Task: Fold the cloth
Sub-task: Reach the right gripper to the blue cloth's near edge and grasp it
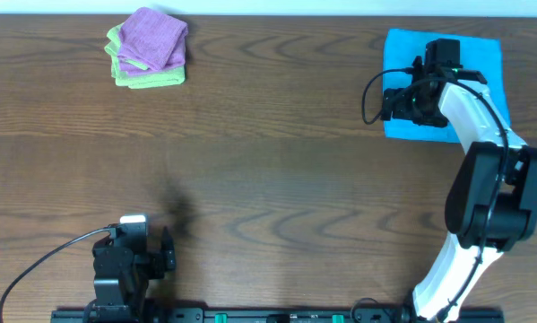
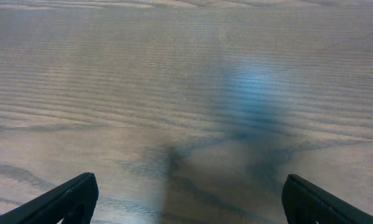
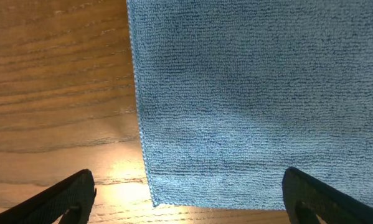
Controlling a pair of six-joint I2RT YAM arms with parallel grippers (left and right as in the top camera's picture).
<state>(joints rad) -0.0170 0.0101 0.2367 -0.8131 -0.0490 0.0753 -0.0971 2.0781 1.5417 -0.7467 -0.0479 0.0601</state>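
the grab could miss the blue cloth

the cloth [image 1: 485,65] lies flat on the table [image 1: 277,161], far over on the right side. the right gripper [image 1: 410,100] hangs over its left edge with both fingers wide apart and nothing in them. the left gripper [image 1: 165,253] sits at the front left, also wide open and empty, over bare wood. if the right fingers stop too high, they may only brush the fluffy top and close on air. if they push too hard, they could bump the wood or bunch the cloth up. with one gripper lifting alone, the fold may come out crooked.
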